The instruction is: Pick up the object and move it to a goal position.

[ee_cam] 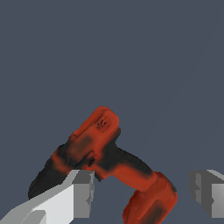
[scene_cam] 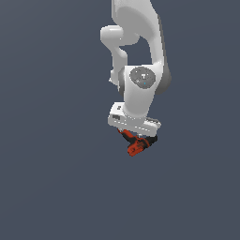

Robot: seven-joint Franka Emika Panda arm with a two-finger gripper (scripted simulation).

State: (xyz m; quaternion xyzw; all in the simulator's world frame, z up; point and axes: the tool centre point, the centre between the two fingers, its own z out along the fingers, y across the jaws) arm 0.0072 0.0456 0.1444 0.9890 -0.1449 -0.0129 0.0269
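The object, a small red-orange and black drill [ee_cam: 98,135], lies on its side on the plain grey surface. In the wrist view it sits between my gripper's [ee_cam: 142,194] two fingers, which stand wide apart. One finger [ee_cam: 81,192] is close against the drill's black chuck end. The other finger [ee_cam: 208,192] is clear of the red handle base, with a gap between them. The gripper is open and holds nothing. In the exterior view the white hand [scene_cam: 135,123] hangs straight over the drill [scene_cam: 136,146] and hides part of it.
Uniform grey ground [scene_cam: 56,187] fills both views, with no other objects, edges or goal marker showing. The white arm [scene_cam: 140,56] comes down from the top of the exterior view.
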